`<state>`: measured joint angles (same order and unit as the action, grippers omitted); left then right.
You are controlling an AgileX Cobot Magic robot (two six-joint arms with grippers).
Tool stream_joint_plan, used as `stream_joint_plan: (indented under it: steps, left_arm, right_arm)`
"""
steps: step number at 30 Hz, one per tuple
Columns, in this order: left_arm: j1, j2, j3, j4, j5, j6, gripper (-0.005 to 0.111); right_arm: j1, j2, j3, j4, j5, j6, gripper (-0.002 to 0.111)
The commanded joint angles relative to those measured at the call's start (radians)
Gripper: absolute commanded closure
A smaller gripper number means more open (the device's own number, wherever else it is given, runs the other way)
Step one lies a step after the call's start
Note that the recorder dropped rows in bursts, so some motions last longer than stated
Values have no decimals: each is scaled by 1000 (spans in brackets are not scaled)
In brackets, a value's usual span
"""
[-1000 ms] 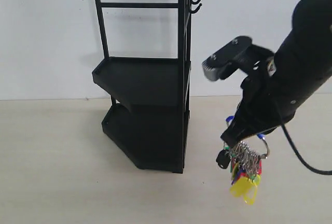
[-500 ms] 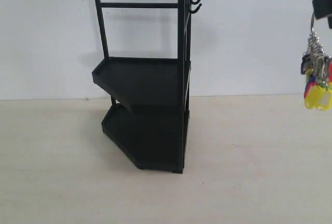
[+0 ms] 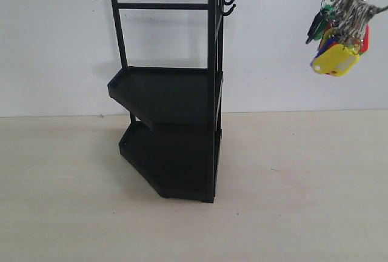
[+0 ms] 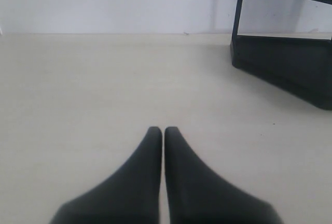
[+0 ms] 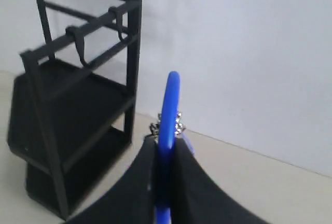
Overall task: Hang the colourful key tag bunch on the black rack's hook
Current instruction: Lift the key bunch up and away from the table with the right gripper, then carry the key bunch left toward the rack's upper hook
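The colourful key tag bunch hangs in the air at the top right of the exterior view, far right of the black rack and about level with its two hooks. My right gripper is shut on the bunch's blue-sleeved ring, which stands upright between the fingers. In the right wrist view the black rack and its hooks lie ahead, well apart from the ring. That gripper is out of the exterior frame. My left gripper is shut on nothing, low over the table.
A white wall stands behind the rack. The pale table stretches in front of and beside it. The rack's lower tray shows at the edge of the left wrist view.
The bunch rose from just above the table at the right to the top right corner. The right arm went up out of the exterior view. The rack has not moved.
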<state>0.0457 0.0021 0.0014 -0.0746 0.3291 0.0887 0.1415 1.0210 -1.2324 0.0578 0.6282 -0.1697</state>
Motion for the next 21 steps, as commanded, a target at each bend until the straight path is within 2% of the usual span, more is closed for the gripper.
stream_joint_plan:
  steps: [1, 2, 3, 4, 5, 7, 8, 9, 12, 13, 16, 17, 20, 21]
  left_arm:
    - [4, -2, -1, -7, -16, -10, 102]
    - [4, -2, -1, -7, -16, -10, 102]
    - [4, -2, -1, -7, -16, -10, 102]
    - [4, -2, -1, -7, -16, -10, 102]
    - [4, -2, -1, -7, -16, -10, 102]
    - [4, -2, -1, -7, -16, -10, 102]
    - [4, -2, -1, -7, -16, -10, 102]
    - [4, -2, -1, -7, -16, -10, 102]
    - [4, -2, -1, -7, -16, -10, 102]
    - [4, -2, -1, -7, -16, -10, 102]
    - [4, -2, -1, -7, -16, -10, 102]
    - [4, -2, -1, -7, -16, -10, 102]
    - [4, -2, -1, -7, -16, -10, 102]
    - [4, -2, -1, -7, -16, -10, 102]
  right_arm:
    - [-55, 4, -1, -279, 69, 308, 108]
    - [-65, 0, -1, -275, 77, 455, 108]
    - [-61, 0, -1, -229, 79, 441, 108]
    - [-47, 0, -1, -150, 84, 344, 108]
    - [-17, 7, -1, -4, 101, 112, 108]
    - [20, 12, -1, 118, 143, -177, 108]
    - [29, 12, -1, 89, 143, -170, 108]
    - [27, 12, -1, 46, 119, -79, 108]
    - [13, 9, -1, -95, 32, 319, 108]
    - [21, 16, -1, -73, 20, 346, 108]
    - [85, 41, -1, 40, 45, 35, 108]
    - [93, 51, -1, 15, 57, 18, 108]
    - [67, 59, -1, -99, 20, 342, 108]
    - [68, 63, -1, -86, 16, 366, 108]
